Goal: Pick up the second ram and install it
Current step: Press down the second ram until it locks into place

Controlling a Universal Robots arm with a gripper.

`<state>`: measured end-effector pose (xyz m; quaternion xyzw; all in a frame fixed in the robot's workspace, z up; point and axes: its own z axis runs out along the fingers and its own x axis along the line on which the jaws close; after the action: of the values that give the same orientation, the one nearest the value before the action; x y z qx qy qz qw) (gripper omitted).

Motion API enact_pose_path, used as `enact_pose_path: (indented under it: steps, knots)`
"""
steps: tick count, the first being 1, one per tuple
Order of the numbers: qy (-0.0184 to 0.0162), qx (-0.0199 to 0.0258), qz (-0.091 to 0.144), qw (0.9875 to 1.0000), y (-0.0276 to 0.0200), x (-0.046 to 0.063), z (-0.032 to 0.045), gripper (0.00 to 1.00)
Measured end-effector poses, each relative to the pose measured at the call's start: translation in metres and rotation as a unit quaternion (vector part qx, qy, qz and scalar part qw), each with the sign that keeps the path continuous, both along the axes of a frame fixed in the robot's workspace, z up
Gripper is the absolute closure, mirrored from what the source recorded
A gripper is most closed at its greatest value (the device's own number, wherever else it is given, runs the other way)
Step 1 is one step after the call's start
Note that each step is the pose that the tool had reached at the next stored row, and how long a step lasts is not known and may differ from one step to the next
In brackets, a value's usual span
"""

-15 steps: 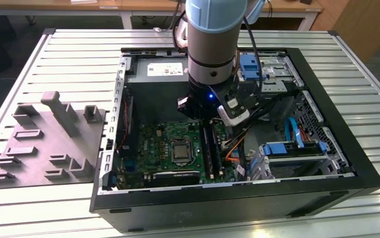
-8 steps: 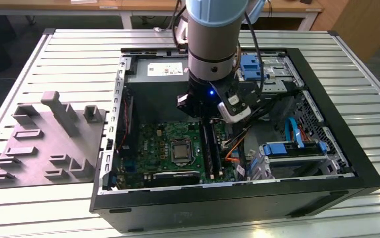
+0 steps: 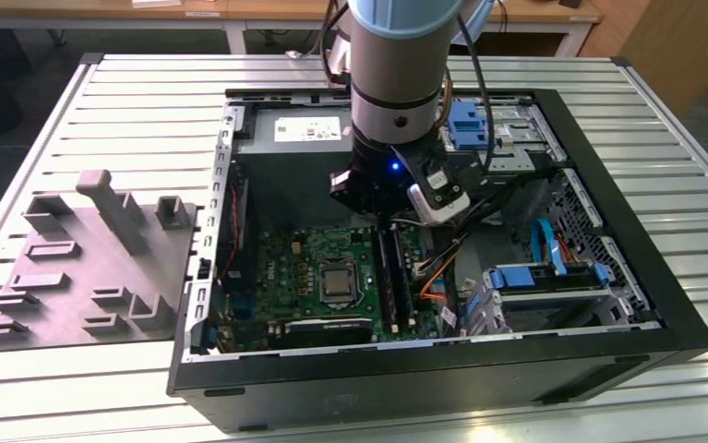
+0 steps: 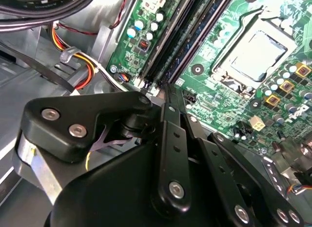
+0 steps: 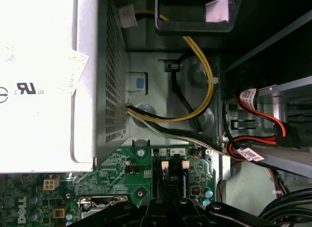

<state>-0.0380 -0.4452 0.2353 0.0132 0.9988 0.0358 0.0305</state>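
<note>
You have the tool (image 3: 385,221) down inside the open case (image 3: 686,323), which lies on its side on the slatted table (image 3: 144,101). It hangs right over the black memory slots (image 3: 387,272) on the green motherboard (image 3: 298,272), at the end of the slots nearest the grey power supply (image 3: 292,138).

The tool is shut, but I cannot tell whether it is pinching anything, because its own black linkage covers the tip in both wrist views.

In the first wrist view, a thin dark-blue strip sits between the white end clips of the slots. I judge this to be the second ram (image 5: 175,178), lying in or just above its slot (how deep it sits is hidden). It is directly under the tool (image 5: 170,207), not off to a side.

Its long axis follows the slots. In the second wrist view these run away from the tool (image 4: 163,90), with the processor socket (image 4: 256,53) beside them. This one arm is already lined up over that axis.

As for writing:
- **Power supply:** it carries a pale label (image 3: 308,127) with certification marks (I leave the print unread).
- **Red cable:** the cable (image 5: 265,117) beside the drive bay has small white tags.
</note>
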Motion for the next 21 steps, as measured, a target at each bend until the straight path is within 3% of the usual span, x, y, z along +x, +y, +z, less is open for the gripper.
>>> enact_pose_path:
  steps: [21]
  knots:
    - [0.0,-0.0011,0.0,1.0,-0.025,0.0,-0.0001,0.9]
